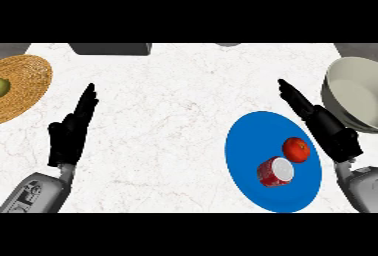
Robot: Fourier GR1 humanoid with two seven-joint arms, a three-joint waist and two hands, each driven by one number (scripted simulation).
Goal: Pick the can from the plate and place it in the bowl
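Nearest the lower edge of the frame, two grey forearms come in, one at the lower left and one at the lower right. Just above them, at the lower right of centre, a blue plate [255, 145] lies on the white marbled counter [170, 125]. On the plate the can [275, 171] stands upright, red-walled with its pale round top showing. A red tomato [296, 149] sits just beside it, up and to the right, also on the plate; whether the two touch cannot be told.

The left hand [68, 135] shows at the left of the frame, fingers straight and together, pointing up toward the top of the frame and holding nothing. The right hand [328, 129] shows at the right, along the plate's right rim, fingers likewise straight and extended toward the upper left, holding nothing; it stands apart from the can.

Farther up, at the right edge, the pale bowl [354, 95] rests with its hollow open to view, just beyond the right hand. At the upper left edge a woven straw-coloured basket tray [26, 87] holds a greenish object [4, 86], mostly cut off by the frame. Along the top edge a dark grey block [111, 48] sits at the counter's far side.
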